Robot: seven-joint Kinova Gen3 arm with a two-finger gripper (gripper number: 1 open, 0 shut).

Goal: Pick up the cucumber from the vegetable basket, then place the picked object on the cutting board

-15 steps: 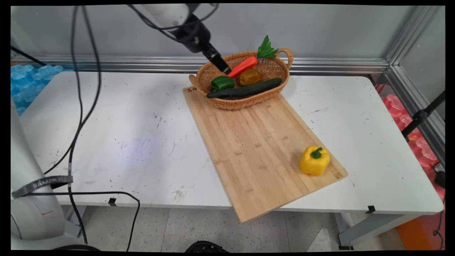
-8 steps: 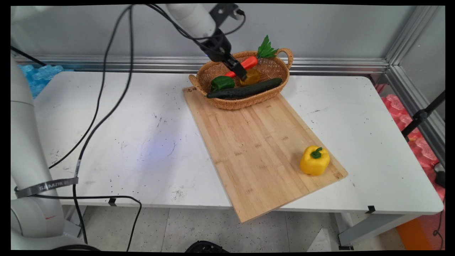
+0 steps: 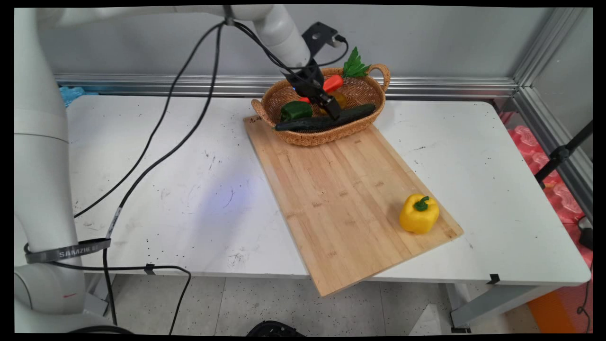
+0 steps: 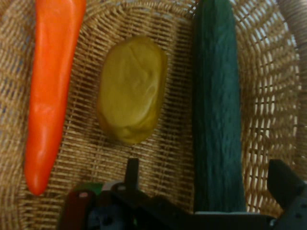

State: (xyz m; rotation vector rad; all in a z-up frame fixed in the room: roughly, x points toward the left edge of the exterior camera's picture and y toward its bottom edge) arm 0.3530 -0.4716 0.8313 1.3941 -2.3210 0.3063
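Observation:
My gripper (image 3: 334,113) reaches down into a wicker basket (image 3: 367,92) at the back of the table. In the hand view the gripper (image 4: 208,179) is open, one finger (image 4: 132,168) on each side of a dark green cucumber (image 4: 216,96), close above it. Beside the cucumber lie a yellowish potato (image 4: 132,88) and an orange carrot (image 4: 50,86). In the main view the cucumber (image 3: 307,124) lies along the basket's near side, the carrot (image 3: 333,83) leans at the back, and a green pepper (image 3: 296,110) sits at the left.
The basket stands on the far end of a long wooden cutting board (image 3: 345,199). A yellow bell pepper (image 3: 419,214) rests near the board's front right corner. Black cables (image 3: 156,137) hang from the arm over the table's left half.
The gripper has come down and to the right, from the basket's left rim over the carrot to just above the cucumber. The things in the basket have not moved.

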